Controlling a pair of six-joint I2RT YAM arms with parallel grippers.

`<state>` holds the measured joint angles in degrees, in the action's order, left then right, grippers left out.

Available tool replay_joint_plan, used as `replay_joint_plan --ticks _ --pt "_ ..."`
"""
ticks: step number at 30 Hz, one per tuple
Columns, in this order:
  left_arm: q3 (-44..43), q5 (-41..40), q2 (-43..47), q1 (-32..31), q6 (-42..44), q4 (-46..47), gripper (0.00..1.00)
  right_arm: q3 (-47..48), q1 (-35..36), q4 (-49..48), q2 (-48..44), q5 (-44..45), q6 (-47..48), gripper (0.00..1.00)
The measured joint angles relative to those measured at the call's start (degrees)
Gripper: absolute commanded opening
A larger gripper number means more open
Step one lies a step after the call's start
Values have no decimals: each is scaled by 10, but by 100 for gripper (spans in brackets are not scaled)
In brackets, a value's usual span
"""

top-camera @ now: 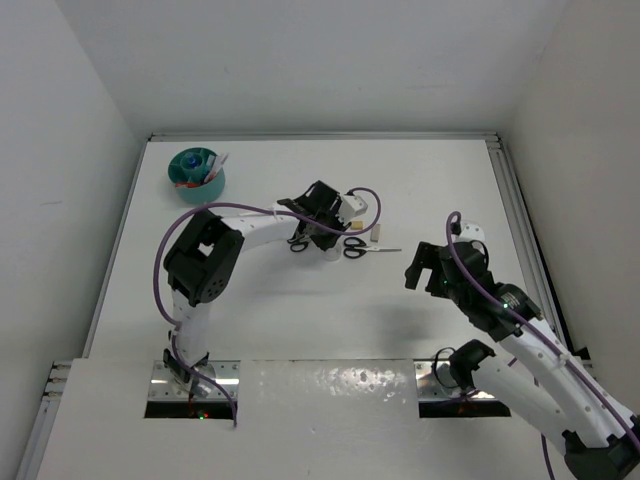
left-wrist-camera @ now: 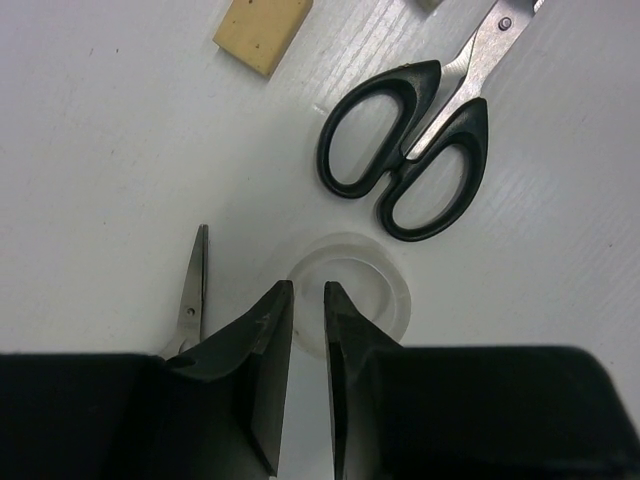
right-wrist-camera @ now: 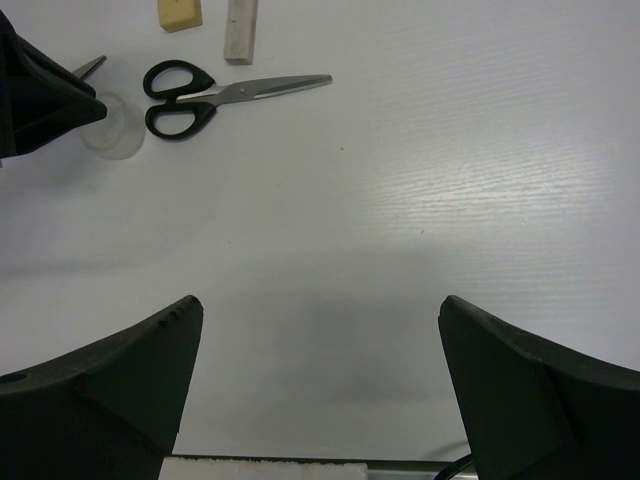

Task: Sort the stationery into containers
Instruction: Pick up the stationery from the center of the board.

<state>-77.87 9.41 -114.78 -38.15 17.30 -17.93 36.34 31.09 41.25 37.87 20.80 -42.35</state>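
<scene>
nearest, the right gripper (right-wrist-camera: pixel 320 310) hangs spread wide over the white table (right-wrist-camera: pixel 450 200), holding nothing. farther on, the left gripper (left-wrist-camera: pixel 308 290) is part open at the rim of the clear tape roll (left-wrist-camera: pixel 392 300), which lies on the table. black-handled steel scissors (left-wrist-camera: pixel 410 160) lie just beyond it, then a beige block eraser (left-wrist-camera: pixel 263 30). the round teal plastic organiser (top-camera: pixel 197 172) stands in the far left corner.

On my feed the table (top-camera: pixel 300 320) reads plain white with a faint grain. The scissors (left-wrist-camera: pixel 405 150) have glossy black handles and silver blades. Just beside them the tape roll (left-wrist-camera: pixel 385 290) is clear and milky. The eraser (left-wrist-camera: pixel 263 28) near the scissors is beige with dark specks. I see the left gripper (left-wrist-camera: pixel 308 290) and right gripper (right-wrist-camera: pixel 320 305) black, the organiser (top-camera: pixel 195 188) well apart from the scissors teal, and the cables (top-camera: pixel 235 207) purple.
</scene>
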Motion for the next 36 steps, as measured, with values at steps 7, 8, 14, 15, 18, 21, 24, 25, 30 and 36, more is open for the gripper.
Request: replay_joint_plan --ticks 7,8,14,15,18,21,24,25,30,36 --pt "2 0 0 0 11 -5 29 0 0 6 -3 1 -2 98" --pt "5 0 0 0 15 -5 29 0 0 9 -3 1 -2 98" --pt "23 -2 9 4 23 -3 30 0 0 10 -3 1 -2 98" --pt "28 -2 9 4 23 -5 30 0 0 10 -3 1 -2 98" --pt "34 -2 9 3 23 -21 30 0 0 10 -3 0 -1 98" --pt "33 -2 12 2 24 -28 31 0 0 10 -3 0 -1 98" --pt "33 -1 24 0 28 -34 30 0 0 10 -3 0 -1 98" --pt "33 -1 27 0 29 -34 30 0 0 10 -3 0 -1 98" --pt "39 -9 30 0 35 -29 26 0 0 10 -3 0 -1 98" --pt "48 -15 24 0 33 -28 24 0 0 13 -9 0 -1 98"
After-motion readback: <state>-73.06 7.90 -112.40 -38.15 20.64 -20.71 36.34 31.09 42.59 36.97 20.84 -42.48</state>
